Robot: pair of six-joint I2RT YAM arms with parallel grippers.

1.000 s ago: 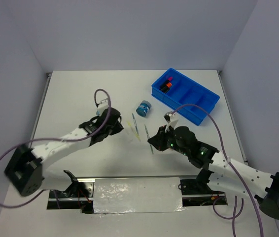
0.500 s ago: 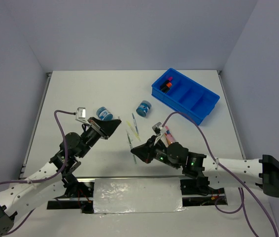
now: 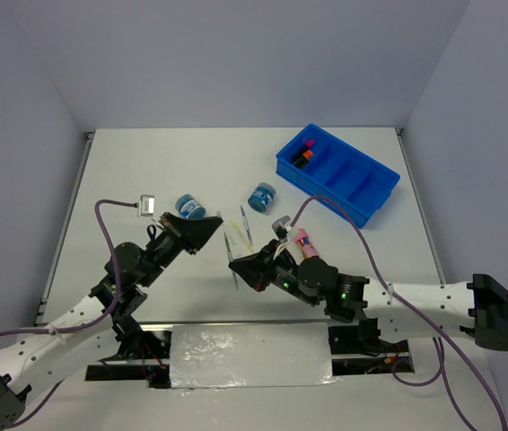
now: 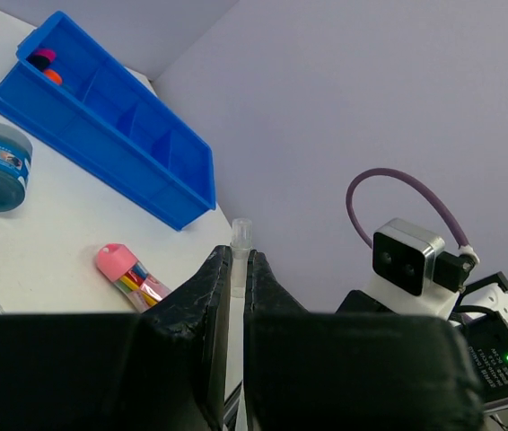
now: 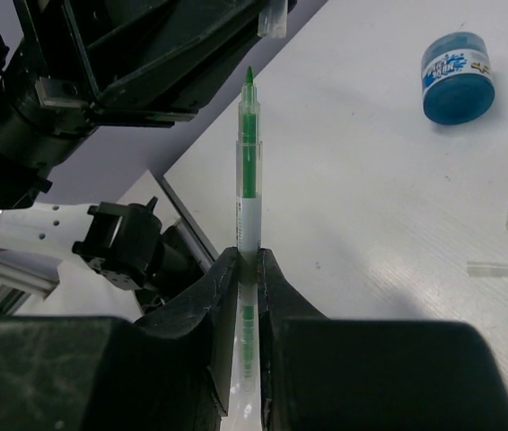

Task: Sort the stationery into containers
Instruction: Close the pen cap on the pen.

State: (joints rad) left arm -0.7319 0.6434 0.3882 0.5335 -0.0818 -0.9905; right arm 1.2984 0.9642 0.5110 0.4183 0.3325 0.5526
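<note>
**A:** White worktop, pale lilac walls closing it in on three sides. Where is the container?

**B:** The blue rectangular plastic tray (image 3: 380, 199) with four compartments sits at the far right, set at a slant. Black highlighters with orange and pink caps (image 3: 303, 154) lie in its far-left end compartment.

**A:** And the loose stationery?

**B:** One round blue tub (image 3: 190, 207) stands left of centre, just beyond the tip of the left arm. A second round blue tub (image 3: 261, 197) stands about centre, between the first tub and the tray. Two thin pens (image 3: 245, 235) lie on the worktop, nearer than that second tub. A pink-capped cylinder with coloured stripes (image 4: 128, 271) lies on its side close to the right arm's wrist. The right wrist view also shows two tiny clear pieces (image 5: 490, 268) lying apart on the bare surface.

**A:** How do the jaws stand?

**B:** The left jaws are clenched on a small clear plastic cap (image 4: 240, 235), which pokes out past their tips. The right jaws are clamped around a thin green pen (image 5: 248, 171), whose bare green tip points towards that cap. Tip and cap are close but not touching. Both arms reach in over the middle of the worktop and face each other, each holding its piece off the surface.
</note>
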